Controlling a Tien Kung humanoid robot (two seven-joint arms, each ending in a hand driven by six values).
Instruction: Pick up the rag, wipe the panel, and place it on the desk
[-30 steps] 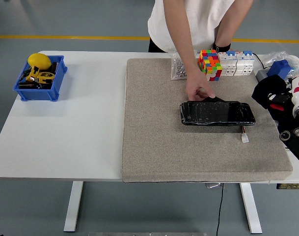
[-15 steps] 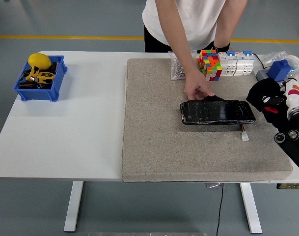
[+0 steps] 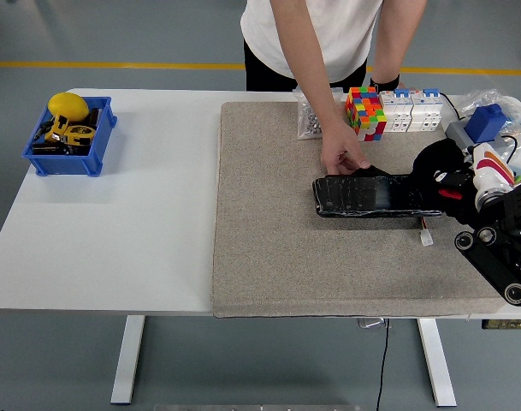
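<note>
Closing in from the right edge, the robot's right hand (image 3: 440, 171) has slid leftward across the mat and now sits at the right end of the black panel (image 3: 375, 195), where a second ago it hung well clear near the table's side. Something dark shows at that hand, and it may be the rag, but black on black hides it, so whether the fingers are curled on cloth or simply closed cannot be told. No rag lies loose anywhere else in sight. The left arm does not appear.

At the panel's far edge a person's hand (image 3: 344, 154) presses down by the upper left corner, seemingly to pin the panel so it will not skid under a wiping stroke. A thin cable with a white plug (image 3: 426, 239) trails from the panel's lower right corner.

Beneath it all lies a grey felt mat (image 3: 277, 257) covering the right half of a white table (image 3: 132, 231). Along the mat's far side stand a coloured puzzle cube (image 3: 366, 111) and a row of white switches (image 3: 412, 110). A blue bin (image 3: 70, 137) holding a yellow object sits far left, well apart. Grey flooring with a yellow line runs behind the person.
</note>
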